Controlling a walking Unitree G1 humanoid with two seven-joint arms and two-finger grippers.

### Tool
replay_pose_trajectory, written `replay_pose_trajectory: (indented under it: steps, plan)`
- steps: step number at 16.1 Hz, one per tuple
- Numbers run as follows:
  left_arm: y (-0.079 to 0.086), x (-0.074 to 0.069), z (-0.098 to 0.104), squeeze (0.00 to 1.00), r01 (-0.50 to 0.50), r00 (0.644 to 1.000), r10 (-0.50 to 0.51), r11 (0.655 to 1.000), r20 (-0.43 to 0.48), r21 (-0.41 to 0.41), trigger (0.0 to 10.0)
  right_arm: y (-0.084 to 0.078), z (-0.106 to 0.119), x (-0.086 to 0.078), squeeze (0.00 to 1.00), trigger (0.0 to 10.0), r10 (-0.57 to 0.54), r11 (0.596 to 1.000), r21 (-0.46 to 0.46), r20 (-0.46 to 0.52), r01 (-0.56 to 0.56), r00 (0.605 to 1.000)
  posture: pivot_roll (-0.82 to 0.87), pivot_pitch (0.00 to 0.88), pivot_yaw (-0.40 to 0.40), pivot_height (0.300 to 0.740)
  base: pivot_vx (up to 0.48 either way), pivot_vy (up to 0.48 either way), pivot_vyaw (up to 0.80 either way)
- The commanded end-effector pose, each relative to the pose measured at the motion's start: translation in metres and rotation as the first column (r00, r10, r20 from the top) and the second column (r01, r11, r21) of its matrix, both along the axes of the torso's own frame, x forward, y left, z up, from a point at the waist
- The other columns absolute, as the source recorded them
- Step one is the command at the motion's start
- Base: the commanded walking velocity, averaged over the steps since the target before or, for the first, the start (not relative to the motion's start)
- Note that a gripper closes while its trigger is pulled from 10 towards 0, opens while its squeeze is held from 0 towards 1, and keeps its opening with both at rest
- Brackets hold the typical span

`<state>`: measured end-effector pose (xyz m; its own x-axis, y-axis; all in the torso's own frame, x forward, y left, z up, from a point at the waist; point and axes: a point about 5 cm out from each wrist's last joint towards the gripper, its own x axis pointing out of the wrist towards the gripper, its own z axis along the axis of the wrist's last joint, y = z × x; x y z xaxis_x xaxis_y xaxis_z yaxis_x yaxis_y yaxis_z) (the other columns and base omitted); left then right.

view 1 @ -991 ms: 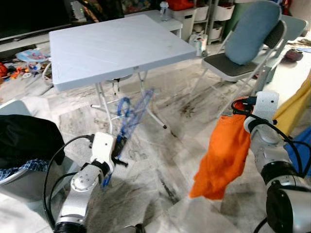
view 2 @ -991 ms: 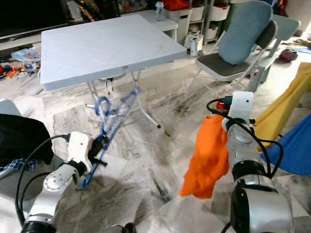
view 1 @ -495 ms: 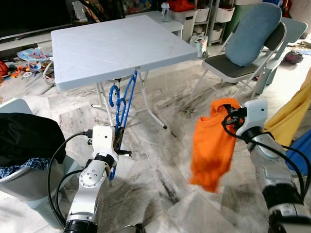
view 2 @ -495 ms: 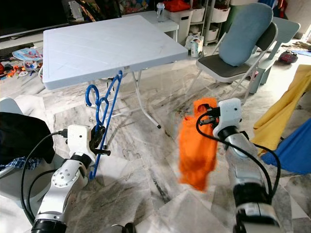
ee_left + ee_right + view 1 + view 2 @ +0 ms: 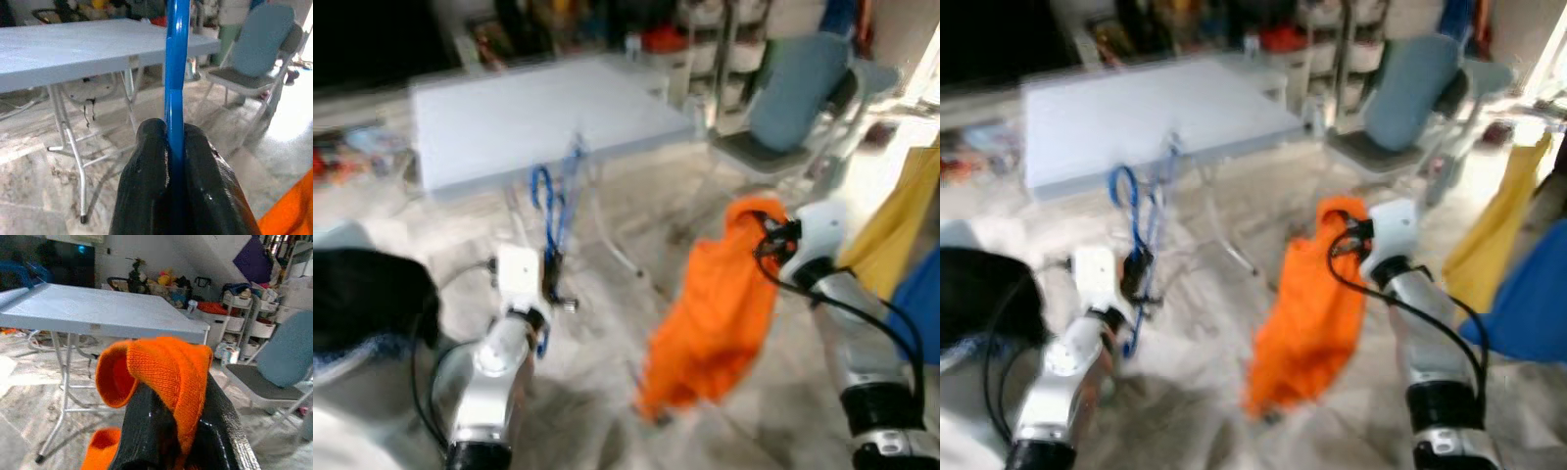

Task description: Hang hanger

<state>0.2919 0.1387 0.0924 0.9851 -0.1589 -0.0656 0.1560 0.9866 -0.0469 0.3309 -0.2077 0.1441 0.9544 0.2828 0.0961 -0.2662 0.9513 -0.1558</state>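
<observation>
Here the left gripper (image 5: 177, 161) has its two black fingers (image 5: 146, 181) pressed together on the shaft of a blue plastic hanger (image 5: 555, 201), which stands upright out of the fingertips; its hook end rises above the gripper toward the near edge of the pale grey folding table (image 5: 509, 122) just beyond it. The head views are blurred, so the hanger's exact outline is hard to read.

The right gripper (image 5: 178, 431) is pinched on the folded edge of an orange knitted garment (image 5: 715, 304). The cloth drapes over the fingertips and hangs down below the gripper in a long fold, its lower end well above the marble floor (image 5: 597, 362). This gripper is raised off to the right of the left one, well apart from the hanger.

Beyond the right gripper stands a folding chair (image 5: 1410, 108) with a blue-grey cushion. Yellow cloth (image 5: 1489, 235) and blue cloth (image 5: 1528, 304) hang farther to its right. By the left arm lies a dark heap of clothing (image 5: 362, 294).
</observation>
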Motion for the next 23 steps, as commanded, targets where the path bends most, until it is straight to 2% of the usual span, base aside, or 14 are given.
replay_pose_trajectory:
  steps: [1, 2, 3, 8, 15, 17, 23]
  plan:
    - [0.005, 0.005, 0.007, 0.00, -0.013, 1.000, 0.013, 1.000, 0.019, 0.005, 10.0, 0.005, 0.010, 0.002, 0.00, 2.8, 0.017, 1.000, 0.005, 0.031, -0.017, 0.999, -0.11, 0.000, 0.065, 0.740, 0.352, 0.000, 0.00]
    - [0.005, 0.004, 0.006, 0.00, -0.013, 1.000, 0.013, 1.000, 0.016, 0.002, 10.0, 0.006, 0.013, 0.002, 0.00, 9.1, 0.022, 1.000, 0.000, 0.037, -0.022, 0.999, -0.11, 0.000, 0.065, 0.740, 0.356, 0.000, 0.00]
    - [0.005, 0.005, 0.006, 0.00, -0.013, 1.000, 0.013, 1.000, 0.014, 0.001, 10.0, 0.007, 0.014, 0.001, 0.00, 10.0, 0.023, 1.000, -0.002, 0.040, -0.023, 0.999, -0.11, 0.000, 0.065, 0.740, 0.364, 0.000, 0.00]
    - [0.007, 0.005, 0.006, 0.00, -0.031, 0.999, 0.031, 0.999, 0.012, 0.008, 10.0, 0.015, 0.027, 0.002, 0.00, 10.0, 0.058, 0.998, -0.007, 0.078, -0.057, 0.995, -0.11, 0.000, 0.062, 0.740, 0.393, 0.000, 0.00]
    - [0.014, 0.007, 0.014, 0.00, -0.088, 0.995, 0.087, 0.996, 0.042, 0.011, 10.0, 0.033, 0.034, 0.003, 0.00, 10.0, 0.099, 0.995, 0.023, 0.092, -0.102, 0.991, -0.09, 0.000, 0.056, 0.740, 0.391, 0.000, 0.80]
    - [0.016, 0.008, 0.013, 0.00, -0.094, 0.995, 0.094, 0.995, 0.035, 0.012, 10.0, 0.037, 0.037, 0.005, 0.00, 10.0, 0.099, 0.993, 0.048, 0.094, -0.104, 0.991, -0.09, 0.000, 0.057, 0.740, 0.392, 0.000, 0.00]
    - [0.015, 0.010, 0.015, 0.00, -0.098, 0.995, 0.097, 0.995, 0.038, 0.005, 10.0, 0.041, 0.041, 0.008, 0.00, 10.0, 0.110, 0.992, 0.048, 0.103, -0.115, 0.989, -0.09, 0.000, 0.056, 0.740, 0.391, 0.000, 0.00]
